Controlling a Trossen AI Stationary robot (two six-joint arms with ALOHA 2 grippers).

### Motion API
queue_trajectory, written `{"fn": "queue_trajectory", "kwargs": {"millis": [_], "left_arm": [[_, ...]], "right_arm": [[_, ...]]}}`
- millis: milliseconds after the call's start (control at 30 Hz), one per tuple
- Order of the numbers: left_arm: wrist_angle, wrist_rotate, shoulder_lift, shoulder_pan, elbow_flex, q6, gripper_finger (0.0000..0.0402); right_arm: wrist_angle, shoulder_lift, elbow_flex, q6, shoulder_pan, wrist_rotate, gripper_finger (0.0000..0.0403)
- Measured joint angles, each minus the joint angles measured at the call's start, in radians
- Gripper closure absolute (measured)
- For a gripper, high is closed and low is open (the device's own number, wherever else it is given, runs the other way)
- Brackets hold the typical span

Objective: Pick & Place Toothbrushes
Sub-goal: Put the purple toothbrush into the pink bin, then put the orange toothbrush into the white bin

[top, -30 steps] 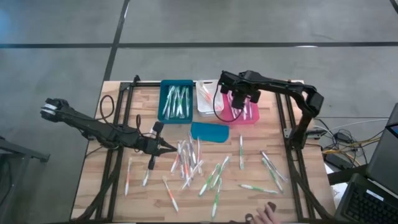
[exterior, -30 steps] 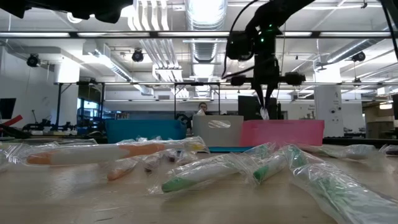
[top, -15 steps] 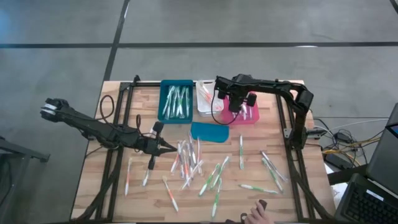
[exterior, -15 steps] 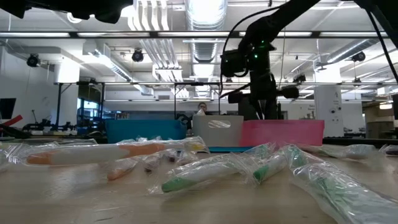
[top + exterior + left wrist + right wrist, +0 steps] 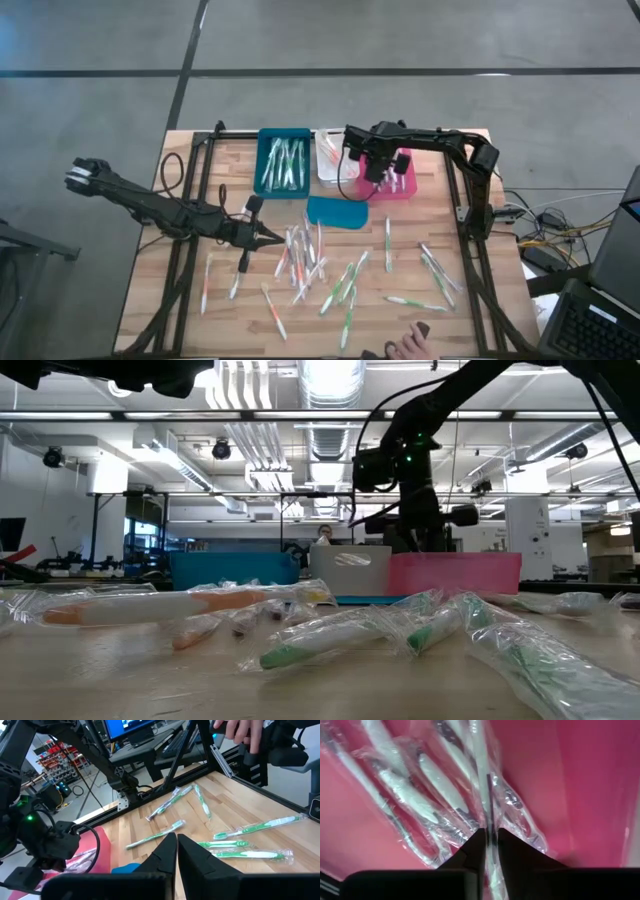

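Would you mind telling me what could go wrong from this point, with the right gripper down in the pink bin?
The right gripper, low in the pink bin, is opening among wrapped toothbrushes; a crinkly wrapper may cling and lift back out. Its fingers could also snag neighbouring wrapped toothbrushes. A person's hand at the table's near edge might enter the workspace.

- Loose toothbrushes [image 5: 318, 262], white with green, pink or orange accents and wrapped in clear plastic, lie scattered across the wooden table.
- More lie in the teal, white and pink bins, several wrapped ones [image 5: 427, 795] piled together.
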Motion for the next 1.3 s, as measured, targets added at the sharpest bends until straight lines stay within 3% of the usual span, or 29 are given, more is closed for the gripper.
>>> {"fn": "queue_trajectory", "kwargs": {"millis": [367, 700, 867, 1300], "left_arm": [[0.0, 0.0, 0.0, 0.0, 0.0, 0.0, 0.0381], [0.0, 0.0, 0.0, 0.0, 0.0, 0.0, 0.0383], [0.0, 0.0, 0.0, 0.0, 0.0, 0.0, 0.0381], [0.0, 0.0, 0.0, 0.0, 0.0, 0.0, 0.038]], "right_arm": [[0.014, 0.0, 0.0, 0.01, 0.0, 0.0, 0.0273], [0.014, -0.013, 0.0, 0.012, 0.0, 0.008, 0.0243], [0.013, -0.017, 0.0, 0.029, 0.0, 0.009, 0.0253], [0.005, -0.09, 0.0, 0.203, 0.015, 0.01, 0.0323]]}}
